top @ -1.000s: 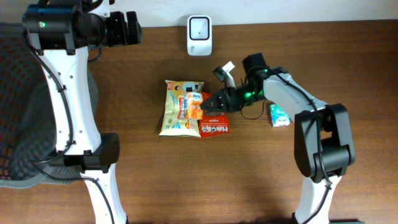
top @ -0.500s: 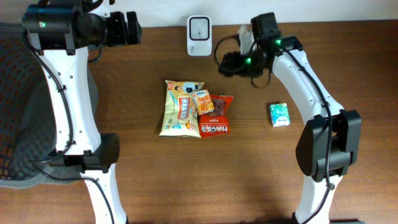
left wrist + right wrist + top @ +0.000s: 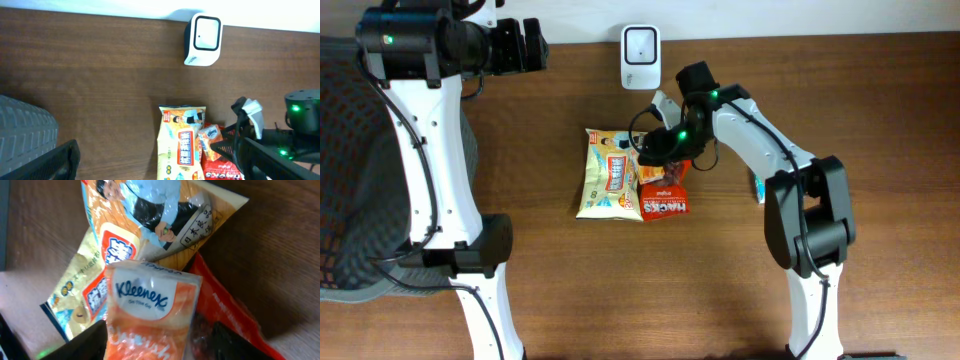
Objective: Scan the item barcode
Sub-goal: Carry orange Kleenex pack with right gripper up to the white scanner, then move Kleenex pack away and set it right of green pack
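Note:
The white barcode scanner (image 3: 640, 45) (image 3: 202, 39) stands at the table's far edge. In front of it lies a pile of items: a yellow snack bag (image 3: 608, 172) (image 3: 150, 225), a red packet (image 3: 665, 203) (image 3: 225, 305) and an orange Kleenex tissue pack (image 3: 150, 305) (image 3: 210, 137) on top. My right gripper (image 3: 655, 148) (image 3: 155, 347) is down over the tissue pack, open, one finger on each side of it; the right finger stands a little off it. My left gripper (image 3: 525, 45) (image 3: 157, 150) hangs high at the back left, open and holding nothing.
A teal pack (image 3: 758, 186) lies right of the pile, partly hidden by my right arm. A grey mesh basket (image 3: 350, 160) (image 3: 22, 125) sits at the left edge of the table. The scanner stands close behind the pile.
My right gripper left the pile shut, rose towards the scanner, then came back down with its jaws apart around the orange tissue pack. The left arm has not moved.

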Motion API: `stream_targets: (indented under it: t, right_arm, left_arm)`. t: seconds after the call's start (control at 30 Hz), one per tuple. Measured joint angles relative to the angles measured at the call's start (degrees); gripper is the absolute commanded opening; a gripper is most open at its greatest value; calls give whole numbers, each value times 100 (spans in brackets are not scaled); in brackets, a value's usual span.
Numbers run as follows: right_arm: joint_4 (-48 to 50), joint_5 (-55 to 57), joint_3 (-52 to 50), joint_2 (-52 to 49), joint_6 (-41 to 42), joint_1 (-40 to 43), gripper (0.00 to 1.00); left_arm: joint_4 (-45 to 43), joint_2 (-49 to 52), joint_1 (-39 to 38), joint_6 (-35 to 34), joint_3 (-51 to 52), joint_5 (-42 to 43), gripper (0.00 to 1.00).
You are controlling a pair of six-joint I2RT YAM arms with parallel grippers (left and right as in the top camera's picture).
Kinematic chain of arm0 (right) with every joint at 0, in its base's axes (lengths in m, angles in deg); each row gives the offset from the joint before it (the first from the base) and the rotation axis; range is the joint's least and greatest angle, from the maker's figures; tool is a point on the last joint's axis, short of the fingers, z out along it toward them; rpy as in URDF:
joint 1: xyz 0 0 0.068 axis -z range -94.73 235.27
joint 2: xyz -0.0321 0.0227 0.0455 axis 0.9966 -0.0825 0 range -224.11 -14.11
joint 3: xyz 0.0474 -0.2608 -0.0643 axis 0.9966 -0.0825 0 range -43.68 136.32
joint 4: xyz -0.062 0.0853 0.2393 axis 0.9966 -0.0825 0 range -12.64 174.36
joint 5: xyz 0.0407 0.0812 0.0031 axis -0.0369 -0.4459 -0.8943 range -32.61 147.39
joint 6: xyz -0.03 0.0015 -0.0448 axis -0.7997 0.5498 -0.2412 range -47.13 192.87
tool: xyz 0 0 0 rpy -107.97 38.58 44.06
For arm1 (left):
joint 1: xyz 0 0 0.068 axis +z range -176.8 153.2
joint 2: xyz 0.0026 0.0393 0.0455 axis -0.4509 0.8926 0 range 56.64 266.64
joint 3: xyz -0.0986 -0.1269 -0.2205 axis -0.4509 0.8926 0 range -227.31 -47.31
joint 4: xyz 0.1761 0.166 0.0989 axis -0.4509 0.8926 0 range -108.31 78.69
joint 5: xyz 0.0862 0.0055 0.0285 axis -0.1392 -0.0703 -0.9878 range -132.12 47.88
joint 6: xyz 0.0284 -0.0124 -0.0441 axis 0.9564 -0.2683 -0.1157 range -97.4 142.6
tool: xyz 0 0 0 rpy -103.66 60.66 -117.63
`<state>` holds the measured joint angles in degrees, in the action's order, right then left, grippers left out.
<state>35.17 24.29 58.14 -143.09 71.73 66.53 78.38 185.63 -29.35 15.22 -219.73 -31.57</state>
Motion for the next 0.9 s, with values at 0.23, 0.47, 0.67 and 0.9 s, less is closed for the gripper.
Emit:
stream_targets:
  t: [0.23, 0.47, 0.67, 0.9]
  right_arm:
    - [-487, -107, 398, -129, -31, 66, 4]
    - [466, 938, 1930, -184, -87, 435, 4]
    - [3934, 4341, 1982, -389, -1624, -299, 4]
    - [4227, 4358, 1989, -1093, -2402, -319, 4]
  left_arm:
    - [0, 0, 0, 0, 0, 0, 99]
    - [17, 0, 0, 0, 0, 0, 99]
    - [-7, -11, 0, 0, 0, -2, 99]
    - [0, -11, 0, 0, 0, -2, 99]
